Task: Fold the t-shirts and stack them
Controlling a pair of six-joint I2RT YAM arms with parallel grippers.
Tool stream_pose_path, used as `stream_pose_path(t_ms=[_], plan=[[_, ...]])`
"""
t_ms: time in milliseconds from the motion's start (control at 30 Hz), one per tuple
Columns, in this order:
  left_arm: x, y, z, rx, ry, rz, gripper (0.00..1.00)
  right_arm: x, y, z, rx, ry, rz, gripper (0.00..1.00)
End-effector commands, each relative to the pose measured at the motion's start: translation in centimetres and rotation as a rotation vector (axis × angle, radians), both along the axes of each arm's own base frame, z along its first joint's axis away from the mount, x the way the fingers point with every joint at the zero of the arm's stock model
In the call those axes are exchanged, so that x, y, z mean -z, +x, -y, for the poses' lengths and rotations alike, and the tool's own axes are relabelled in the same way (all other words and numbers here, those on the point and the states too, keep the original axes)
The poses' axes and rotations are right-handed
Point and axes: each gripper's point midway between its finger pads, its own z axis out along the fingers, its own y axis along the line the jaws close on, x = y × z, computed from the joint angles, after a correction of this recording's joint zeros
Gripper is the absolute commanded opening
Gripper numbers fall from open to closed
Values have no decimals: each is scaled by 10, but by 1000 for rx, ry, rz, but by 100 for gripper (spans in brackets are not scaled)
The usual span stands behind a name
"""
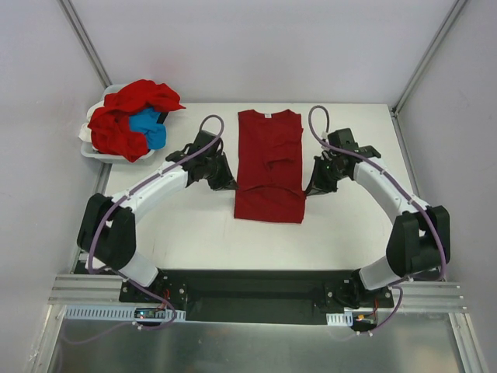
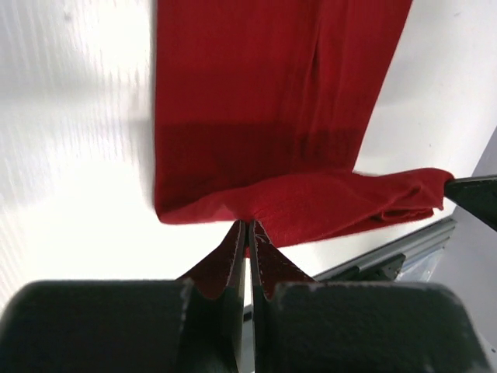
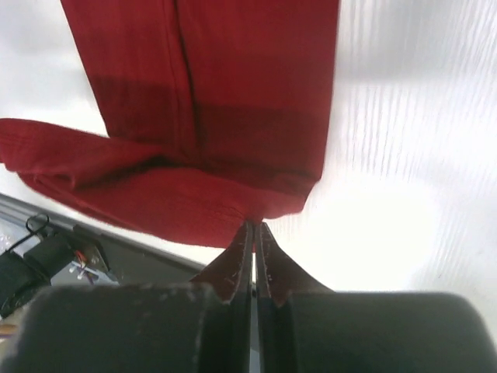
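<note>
While a deep-red short-sleeved cloth t-shirt (image 1: 268,155) lies lengthwise at the middle of the white counter (image 1: 194,229), collar at the far end and sleeves folded inward, the left gripper (image 1: 227,183) and right gripper (image 1: 313,185) are each clamped on its opposite side edges. Crumpled deep-red t-shirts (image 1: 124,116) and a bright blue t-shirt (image 1: 147,128) fill a white plastic bin (image 1: 93,153) at far left.

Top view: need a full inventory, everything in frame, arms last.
spread t-shirt: one, deep red, table centre, sleeves folded in
heaped t-shirts: count unclear, red, in the bin
blue t-shirt: one, bright blue, within that heap
bin: one, white, far left corner
table: one, white
left gripper: one, black, shut on the spread t-shirt's left edge
right gripper: one, black, shut on its right edge
</note>
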Motion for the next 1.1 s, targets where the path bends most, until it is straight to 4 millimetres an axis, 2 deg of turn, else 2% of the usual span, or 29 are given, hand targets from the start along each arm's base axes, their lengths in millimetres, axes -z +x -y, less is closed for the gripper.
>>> stream_pose_path(t_ms=[0,67,100,167,300,333,400,433,467,533,667,700,800,867,900,1067], plan=[[-6,33,-6,6,48,71,0,-16,47,2,0,-3,116,1],[1,42,-8,16,68,71,0,-17,58,0,-3,1,128,1],[-5,47,-5,20,60,82,0,-14,63,-1,-6,1,119,1],[1,55,-6,25,72,78,0,-20,74,-4,-10,5,141,1],[3,72,-2,27,74,81,0,-14,90,-5,-4,10,120,1],[9,75,-2,28,80,71,0,-5,94,-5,1,8,96,1],[7,85,-3,24,78,80,0,-6,104,-7,7,20,97,1],[13,90,-5,20,84,70,0,-4,107,-7,7,21,93,1],[8,97,-3,18,79,87,0,-2,114,-7,8,22,90,1],[14,106,-6,17,81,78,0,1,123,-6,15,25,86,1],[8,130,-5,12,67,98,0,13,141,2,43,30,59,1],[8,133,-4,17,64,100,0,8,147,2,48,40,71,1],[18,144,-2,21,62,82,0,13,157,3,49,51,56,1],[17,150,1,23,57,88,0,17,159,4,41,43,43,1],[25,152,1,23,61,73,0,21,160,4,39,42,34,1],[34,161,4,23,65,64,0,27,169,5,47,37,30,1]])
